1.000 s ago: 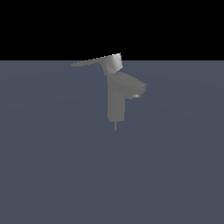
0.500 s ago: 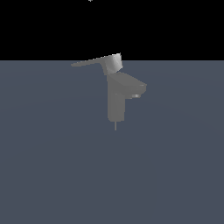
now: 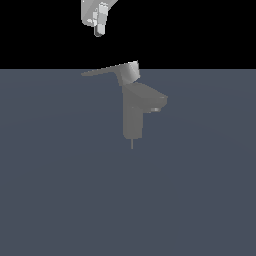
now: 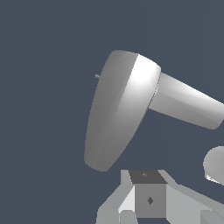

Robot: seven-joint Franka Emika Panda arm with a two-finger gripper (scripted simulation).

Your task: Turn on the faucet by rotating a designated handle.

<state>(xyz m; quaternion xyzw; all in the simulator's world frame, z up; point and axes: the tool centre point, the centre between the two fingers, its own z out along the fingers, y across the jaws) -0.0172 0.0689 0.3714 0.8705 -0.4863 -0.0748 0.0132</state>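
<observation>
White glossy robot gripper (image 3: 99,31): cut off at exterior frame's top centre; finger spacing cannot be told; nothing touched. Grey matte blocky faucet (image 3: 134,112), thin-bladed grey handle (image 3: 112,71) on top.

A bare simulated scene: flat slate-blue ground (image 3: 60,190) under a black void.

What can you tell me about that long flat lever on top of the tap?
The handle is a matte grey lever: a short blocky cap on top of the faucet column, with a thin flat blade tapering toward the exterior view's left. From the wrist view it looks broad and rounded, brightly lit along one edge. It lies nearly level. Nothing touches it; the gripper hangs above the blade's tip.
</observation>
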